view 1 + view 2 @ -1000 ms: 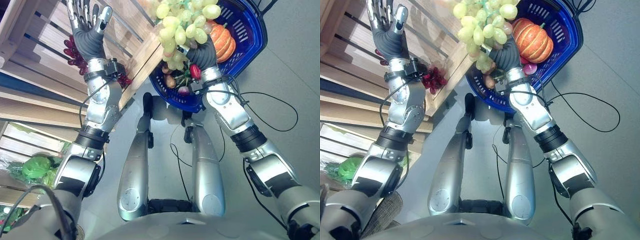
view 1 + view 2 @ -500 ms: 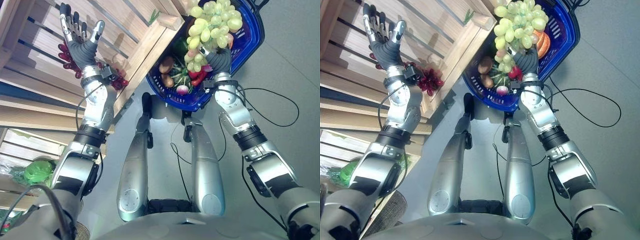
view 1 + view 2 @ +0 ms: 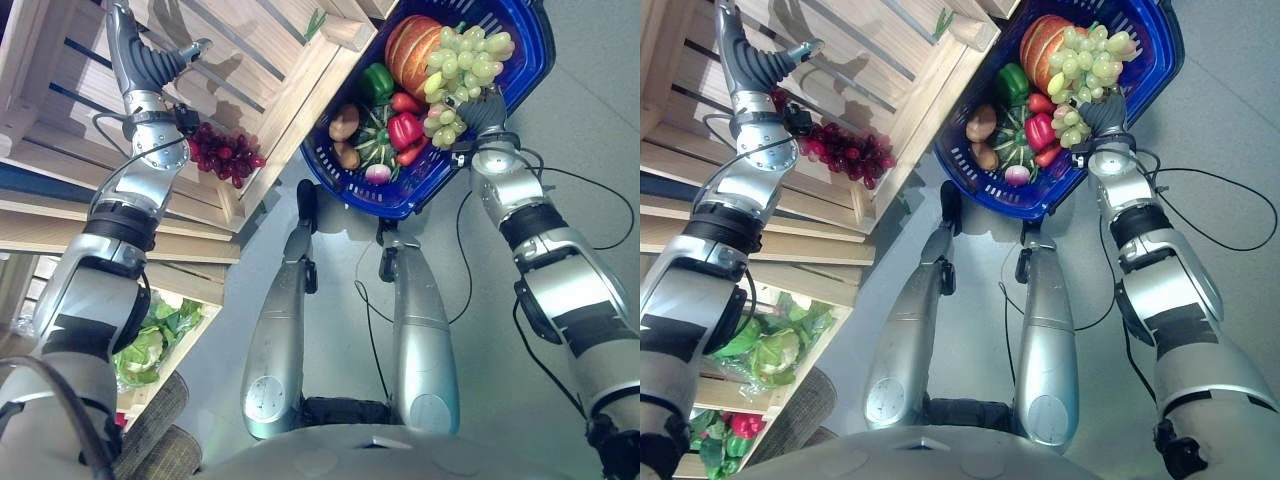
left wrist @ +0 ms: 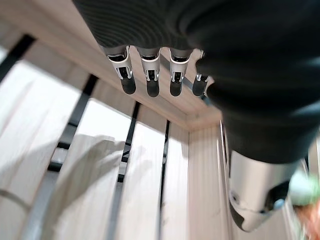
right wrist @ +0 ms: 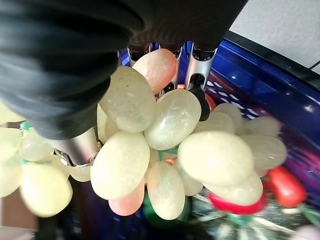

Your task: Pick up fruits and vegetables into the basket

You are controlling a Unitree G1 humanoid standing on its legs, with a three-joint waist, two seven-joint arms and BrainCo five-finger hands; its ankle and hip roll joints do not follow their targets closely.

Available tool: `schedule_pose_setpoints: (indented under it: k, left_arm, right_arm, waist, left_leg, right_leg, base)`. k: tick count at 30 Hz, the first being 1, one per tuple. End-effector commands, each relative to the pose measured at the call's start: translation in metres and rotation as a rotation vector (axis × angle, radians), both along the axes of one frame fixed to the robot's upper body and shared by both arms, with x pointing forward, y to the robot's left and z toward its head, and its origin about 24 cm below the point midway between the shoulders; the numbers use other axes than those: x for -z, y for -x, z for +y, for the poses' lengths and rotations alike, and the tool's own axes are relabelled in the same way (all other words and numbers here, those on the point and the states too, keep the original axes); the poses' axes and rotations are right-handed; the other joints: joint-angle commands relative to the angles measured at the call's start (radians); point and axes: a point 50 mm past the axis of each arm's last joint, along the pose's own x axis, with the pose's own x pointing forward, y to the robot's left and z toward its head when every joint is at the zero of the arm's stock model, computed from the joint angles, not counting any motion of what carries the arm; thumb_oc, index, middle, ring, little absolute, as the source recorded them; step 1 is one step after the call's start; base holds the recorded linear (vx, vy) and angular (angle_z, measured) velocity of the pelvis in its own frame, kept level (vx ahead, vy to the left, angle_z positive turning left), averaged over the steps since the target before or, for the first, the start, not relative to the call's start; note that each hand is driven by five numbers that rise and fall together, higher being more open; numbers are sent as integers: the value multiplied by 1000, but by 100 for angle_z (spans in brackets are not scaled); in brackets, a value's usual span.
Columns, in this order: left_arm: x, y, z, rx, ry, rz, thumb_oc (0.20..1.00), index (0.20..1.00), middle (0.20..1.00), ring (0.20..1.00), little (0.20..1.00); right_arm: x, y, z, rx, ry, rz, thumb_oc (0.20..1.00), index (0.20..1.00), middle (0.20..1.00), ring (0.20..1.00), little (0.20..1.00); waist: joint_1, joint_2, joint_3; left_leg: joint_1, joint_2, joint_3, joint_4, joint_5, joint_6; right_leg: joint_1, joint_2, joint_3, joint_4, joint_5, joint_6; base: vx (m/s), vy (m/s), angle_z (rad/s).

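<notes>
Right hand [image 3: 478,112]: fingers wrapped round the green grapes [image 3: 462,72], holding the bunch right over the basket.
Basket [image 3: 519,75]: blue, on the floor, already loaded with a pumpkin [image 3: 409,50], green pepper [image 3: 376,81] and red pepper [image 3: 405,129].
Left hand [image 3: 140,62]: fingers straight and relaxed, nothing in it, up over the wooden crate [image 3: 290,95].
Red grapes [image 3: 226,155]: lying in that crate, near the left wrist.

The right hand [image 3: 482,112] has carried the green grapes [image 3: 465,66] from the crate edge to over the blue basket [image 3: 500,130].
</notes>
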Motion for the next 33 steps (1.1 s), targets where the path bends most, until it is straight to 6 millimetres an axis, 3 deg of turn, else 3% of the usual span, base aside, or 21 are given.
schedule_pose_setpoints:
  k: [1,5,10,11,12,13,14,25,33]
  left_arm:
    - [-8,-3,5,-54,-78,9,1000,1000,1000,1000,1000]
    - [-3,-10,7,-114,-293,139,1000,1000,1000,1000,1000]
    - [10,-14,9,-112,-421,276,1000,1000,1000,1000,1000]
    - [13,-14,9,-109,-449,307,1000,1000,1000,1000,1000]
    - [16,-15,10,-103,-461,333,1000,1000,1000,1000,1000]
    - [18,-15,10,-101,-464,342,1000,1000,1000,1000,1000]
    - [25,-16,11,-89,-485,398,1000,1000,1000,1000,1000]
    - [66,-15,25,-88,-666,700,1000,1000,1000,1000,1000]
    - [83,-13,31,-113,-804,818,1000,1000,1000,1000,1000]
  right_arm:
    - [-21,-1,-10,10,88,-30,200,200,200,200,200]
    - [-33,-4,-18,63,165,21,200,200,200,200,200]
    - [-42,-5,-22,88,213,67,200,200,200,200,200]
    - [-42,-5,-23,92,216,77,278,278,278,278,278]
    - [-42,-5,-23,97,220,84,536,536,536,536,536]
    - [-42,-5,-23,99,221,87,639,639,639,639,639]
    - [-42,-5,-24,109,222,106,1000,1000,1000,1000,1000]
    - [-42,-4,-26,127,243,123,1000,1000,1000,1000,1000]
    - [-47,-5,-23,127,269,111,1000,1000,1000,1000,1000]
  waist:
    - [-14,55,-46]
    - [-11,77,-46]
    - [-13,99,-46]
    - [-14,102,-46]
    - [-15,104,-46]
    - [-15,104,-46]
    - [-16,108,-46]
    - [-27,119,-46]
    - [-32,124,-46]
  left_leg:
    - [-28,-37,32,167,-158,-16]
    - [-42,-41,36,174,-155,-13]
    - [-41,-45,43,180,-155,-13]
    - [-40,-46,45,181,-156,-12]
    - [-40,-46,48,183,-156,-12]
    - [-39,-46,48,183,-156,-12]
    - [-37,-47,50,184,-155,-11]
    - [-31,-42,64,178,-149,-7]
    - [-29,-41,67,173,-146,-7]
  right_leg:
    - [73,-9,-23,-187,78,92]
    - [51,-13,-22,-177,80,91]
    - [44,-14,-15,-168,79,89]
    - [44,-15,-15,-167,79,89]
    - [44,-15,-15,-167,79,88]
    - [45,-15,-14,-167,79,88]
    - [47,-15,-12,-167,79,87]
    - [46,-9,-6,-169,86,85]
    - [48,-7,0,-176,91,84]
  base:
    - [3,32,2]
    - [13,42,2]
    - [24,65,1]
    - [24,47,2]
    - [20,39,2]
    - [29,48,-1]
    - [31,43,-2]
    - [9,18,0]
    - [0,0,0]
